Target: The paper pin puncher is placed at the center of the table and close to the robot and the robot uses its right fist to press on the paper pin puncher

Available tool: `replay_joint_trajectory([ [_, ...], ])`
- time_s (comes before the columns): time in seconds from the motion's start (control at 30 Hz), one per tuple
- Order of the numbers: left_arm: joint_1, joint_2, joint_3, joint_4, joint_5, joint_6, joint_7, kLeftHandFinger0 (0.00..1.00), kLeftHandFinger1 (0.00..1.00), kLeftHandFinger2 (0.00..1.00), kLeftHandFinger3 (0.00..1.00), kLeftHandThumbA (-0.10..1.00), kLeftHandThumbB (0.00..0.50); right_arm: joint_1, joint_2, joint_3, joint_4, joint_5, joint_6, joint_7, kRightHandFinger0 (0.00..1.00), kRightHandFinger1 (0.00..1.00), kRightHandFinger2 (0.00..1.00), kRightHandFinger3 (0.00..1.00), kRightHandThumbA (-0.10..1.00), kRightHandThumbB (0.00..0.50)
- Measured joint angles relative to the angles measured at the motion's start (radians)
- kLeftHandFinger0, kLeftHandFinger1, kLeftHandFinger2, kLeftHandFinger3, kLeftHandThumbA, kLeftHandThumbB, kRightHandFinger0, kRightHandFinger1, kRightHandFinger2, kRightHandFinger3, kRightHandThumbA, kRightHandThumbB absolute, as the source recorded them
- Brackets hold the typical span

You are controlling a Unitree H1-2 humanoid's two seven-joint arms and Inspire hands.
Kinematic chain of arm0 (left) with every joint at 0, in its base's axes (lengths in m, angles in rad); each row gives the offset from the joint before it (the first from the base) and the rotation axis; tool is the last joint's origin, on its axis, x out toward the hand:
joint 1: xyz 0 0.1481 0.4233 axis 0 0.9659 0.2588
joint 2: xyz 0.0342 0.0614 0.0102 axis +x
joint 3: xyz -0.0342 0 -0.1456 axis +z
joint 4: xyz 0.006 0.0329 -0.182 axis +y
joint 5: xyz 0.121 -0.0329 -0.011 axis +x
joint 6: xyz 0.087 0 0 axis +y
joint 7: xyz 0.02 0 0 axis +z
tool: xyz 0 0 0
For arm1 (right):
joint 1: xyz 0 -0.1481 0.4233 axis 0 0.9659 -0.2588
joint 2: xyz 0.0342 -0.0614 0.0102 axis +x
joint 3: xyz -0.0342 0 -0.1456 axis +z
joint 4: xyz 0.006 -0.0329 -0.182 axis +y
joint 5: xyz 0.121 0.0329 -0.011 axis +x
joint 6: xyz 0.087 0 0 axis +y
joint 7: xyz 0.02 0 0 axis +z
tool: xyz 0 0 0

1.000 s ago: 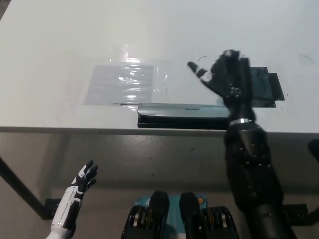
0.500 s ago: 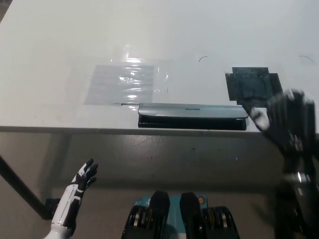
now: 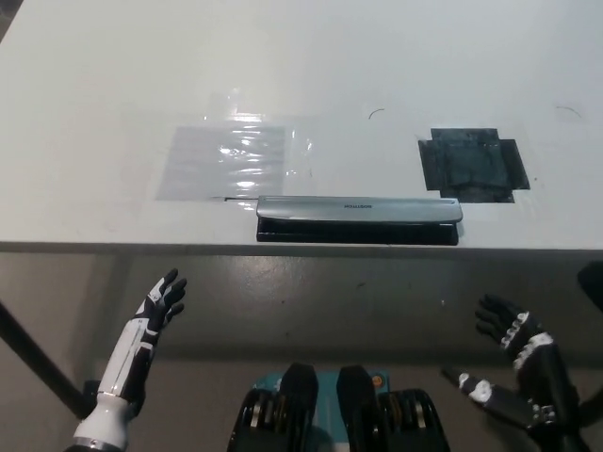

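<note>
clear plastic sheet (image 3: 226,160), black patch (image 3: 474,164), white table (image 3: 113,75)

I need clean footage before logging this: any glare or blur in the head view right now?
Head view: glare on the clear plastic sheet left of the paper pin puncher; the puncher and both open hands, left and right, look sharp.

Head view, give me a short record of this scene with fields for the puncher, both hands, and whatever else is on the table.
paper pin puncher: long silver bar on a black base, lying along the table's near edge, untouched
right hand: black, below the table edge at lower right, fingers apart, holding nothing
left hand: white, below the table edge at lower left, open, resting
table: white
clear plastic sheet: flat, behind the puncher's left end
black patch: flat, behind the puncher's right end
press: not under way now
</note>
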Motion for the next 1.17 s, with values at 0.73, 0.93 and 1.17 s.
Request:
replay_joint_trajectory([
  [0.73, -0.020, 0.006, -0.002, -0.001, -0.006, 0.005, -0.001, 1.00, 1.00, 1.00, 1.00, 1.00, 0.155, -0.051, 0.031, -0.027, 0.129, -0.001, -0.103, 0.012, 1.00, 1.00, 1.00, 1.00, 1.00, 0.210],
  [0.93, -0.022, 0.006, -0.003, -0.001, -0.006, 0.011, -0.001, 1.00, 1.00, 1.00, 1.00, 1.00, 0.140, -0.051, 0.031, -0.028, 0.144, -0.001, -0.119, 0.015, 1.00, 1.00, 1.00, 1.00, 1.00, 0.207],
  [1.17, -0.020, 0.007, -0.005, -0.002, -0.005, 0.014, -0.001, 1.00, 1.00, 1.00, 1.00, 1.00, 0.141, -0.049, 0.030, -0.027, 0.149, -0.007, -0.123, 0.018, 1.00, 1.00, 1.00, 1.00, 1.00, 0.208],
])
